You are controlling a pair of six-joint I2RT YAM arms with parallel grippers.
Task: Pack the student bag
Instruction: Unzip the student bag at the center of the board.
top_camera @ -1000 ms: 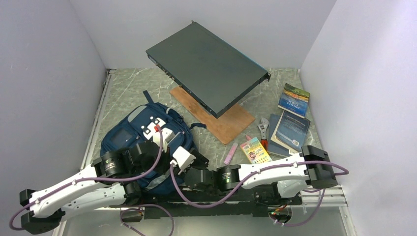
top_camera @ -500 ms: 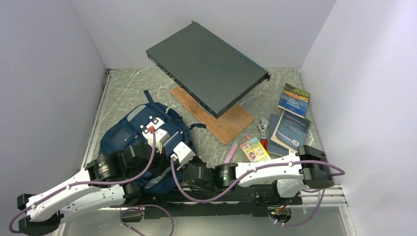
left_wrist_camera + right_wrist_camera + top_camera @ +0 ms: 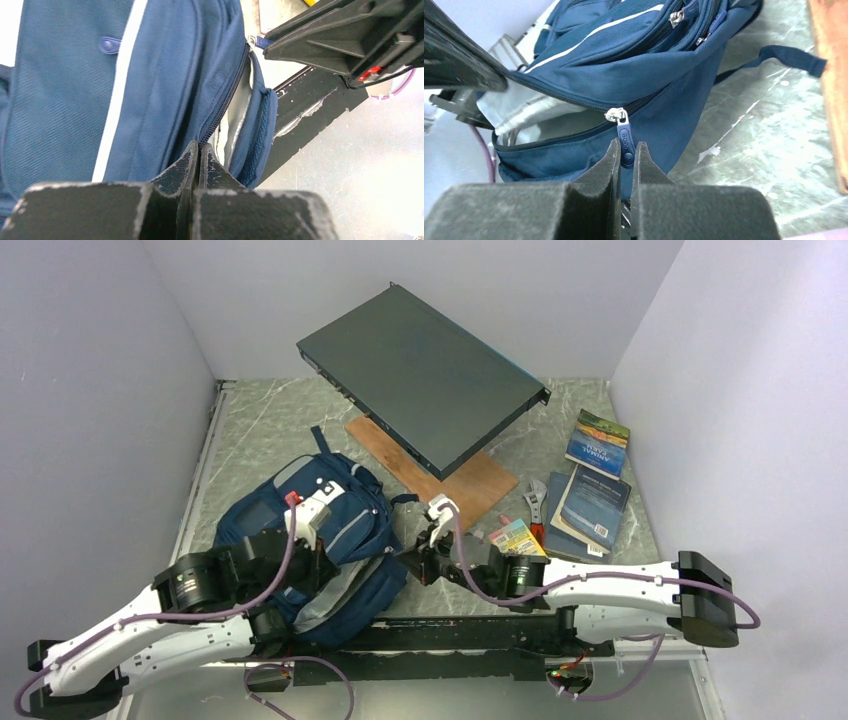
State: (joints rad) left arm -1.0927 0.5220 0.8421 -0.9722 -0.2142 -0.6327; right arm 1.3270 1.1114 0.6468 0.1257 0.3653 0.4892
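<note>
At the lower left of the top view, the bag (image 3: 255,525) is laid on the table (image 3: 250,420), close to the front edge. Its main zip is seen partly undone, and grey lining (image 3: 524,107) is shown in the gap. The upper edge of that gap is nipped by the left gripper (image 3: 198,150). Its fingers are pressed tight together right on the zip line, and the flap is held up a little.

At the right side of the bag, the zip pull (image 3: 625,139) is pinched by the right gripper (image 3: 625,150). The blue tab is caught between the two fingers, just below the silver slider. A thin blue strap (image 3: 784,55) is left lying on the table beside the bag.

In the upper middle of the top view, a flat dark box (image 3: 420,375) is set partly over a wood board (image 3: 455,490). Right of the board, a yellow card (image 3: 518,537) and a wrench (image 3: 538,502) are laid side by side. At the far right, near the wall, three books (image 3: 598,440) are laid flat, two of them overlapping.
</note>
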